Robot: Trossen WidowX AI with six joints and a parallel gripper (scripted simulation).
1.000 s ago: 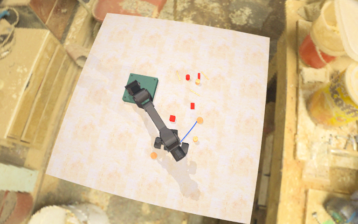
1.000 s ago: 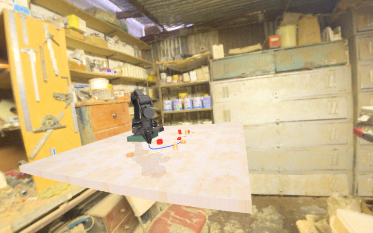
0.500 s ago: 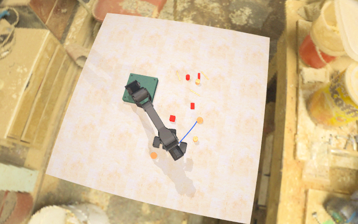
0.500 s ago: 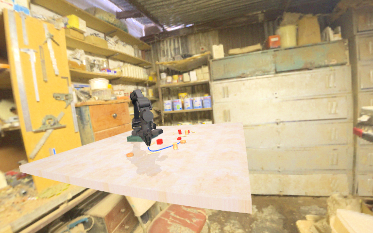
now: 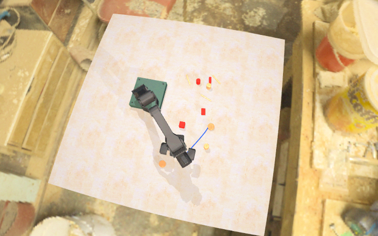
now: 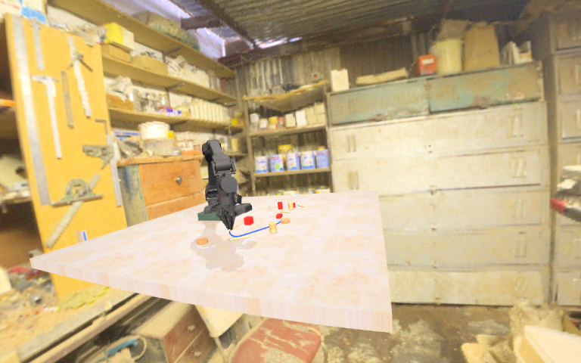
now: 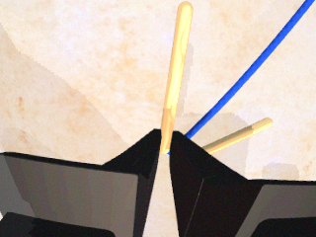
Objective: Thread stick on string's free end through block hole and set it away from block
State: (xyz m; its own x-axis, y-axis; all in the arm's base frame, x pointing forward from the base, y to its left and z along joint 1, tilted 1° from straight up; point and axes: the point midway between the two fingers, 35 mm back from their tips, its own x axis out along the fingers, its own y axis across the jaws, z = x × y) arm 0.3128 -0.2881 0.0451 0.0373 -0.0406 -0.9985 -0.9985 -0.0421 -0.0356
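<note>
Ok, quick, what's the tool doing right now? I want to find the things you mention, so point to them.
Tool [image 5: 187,154] [image 6: 230,228] [image 7: 165,137]: closed on the thin wooden stick [image 7: 177,74], with the blue string [image 5: 199,138] [image 6: 253,232] [image 7: 252,70] running off beside its tip.

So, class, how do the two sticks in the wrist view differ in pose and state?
The long stick is pinched between the fingers; the other stick is not gripped and lies on the table.
The long stick points up the picture; the other stick slants up to the right.
Both are pale yellow, with rounded ends.
</note>
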